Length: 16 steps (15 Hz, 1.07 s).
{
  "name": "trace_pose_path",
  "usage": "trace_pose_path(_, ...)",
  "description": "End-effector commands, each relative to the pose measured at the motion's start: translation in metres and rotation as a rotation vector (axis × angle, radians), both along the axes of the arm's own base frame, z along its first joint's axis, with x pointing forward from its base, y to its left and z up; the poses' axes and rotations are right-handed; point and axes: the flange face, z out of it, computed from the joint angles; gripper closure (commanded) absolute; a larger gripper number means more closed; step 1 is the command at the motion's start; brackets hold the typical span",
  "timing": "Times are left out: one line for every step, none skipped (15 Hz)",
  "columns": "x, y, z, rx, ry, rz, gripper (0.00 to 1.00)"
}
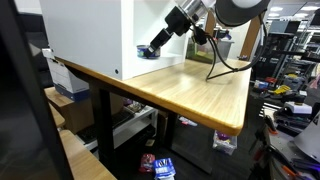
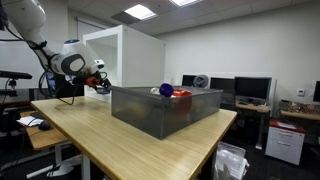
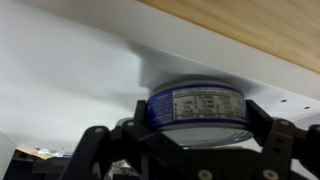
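In the wrist view, which stands upside down, a round blue can (image 3: 200, 122) with a white printed label sits between my gripper's (image 3: 199, 106) two black fingers (image 3: 141, 112), which press on its left and right sides. The can's base is just off the white box's floor against a white wall. In an exterior view the gripper (image 1: 155, 45) reaches down to the blue can (image 1: 147, 53) inside the big white box (image 1: 90, 35). In an exterior view the gripper (image 2: 100, 82) is low over the table's far end; the can shows there at its fingertips.
A grey open bin (image 2: 165, 115) holding a blue thing (image 2: 166, 90) and a red thing (image 2: 181, 93) stands on the table (image 2: 110, 140). The white box (image 2: 125, 55) lies around the can. A black cable (image 1: 225, 62) trails on the tabletop (image 1: 200, 95). Desks and monitors (image 2: 245, 90) lie beyond.
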Motion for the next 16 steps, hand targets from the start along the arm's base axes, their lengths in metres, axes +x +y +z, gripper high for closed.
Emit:
trace_pose_path(-0.025, -0.009, 0.010, -0.035, 0.008, 0.015, 0.32)
trace_pose_path(-0.028, -0.010, 0.010, -0.037, 0.010, 0.015, 0.32)
trace_pose_path(-0.031, -0.013, 0.011, -0.037, 0.014, 0.011, 0.32)
trace_pose_path(-0.034, -0.017, 0.013, -0.039, 0.018, 0.006, 0.32)
trace_pose_path(-0.037, -0.022, 0.013, -0.041, 0.025, 0.001, 0.32)
trace_pose_path(-0.039, -0.027, 0.015, -0.042, 0.031, -0.005, 0.32)
trace_pose_path(-0.042, -0.032, 0.015, -0.043, 0.038, -0.010, 0.32)
trace_pose_path(-0.045, -0.037, 0.017, -0.044, 0.043, -0.015, 0.32)
trace_pose_path(-0.048, -0.043, 0.018, -0.046, 0.049, -0.017, 0.32)
trace_pose_path(-0.051, -0.046, 0.019, -0.047, 0.051, -0.017, 0.32)
trace_pose_path(-0.053, -0.049, 0.021, -0.048, 0.054, -0.012, 0.32)
trace_pose_path(-0.056, -0.053, 0.022, -0.054, 0.058, -0.008, 0.32)
trace_pose_path(-0.058, -0.056, 0.024, -0.055, 0.064, -0.003, 0.32)
trace_pose_path(-0.061, -0.060, 0.025, -0.059, 0.066, -0.002, 0.32)
trace_pose_path(-0.064, -0.063, 0.026, -0.061, 0.069, 0.002, 0.32)
trace_pose_path(-0.067, -0.067, 0.028, -0.065, 0.069, 0.004, 0.32)
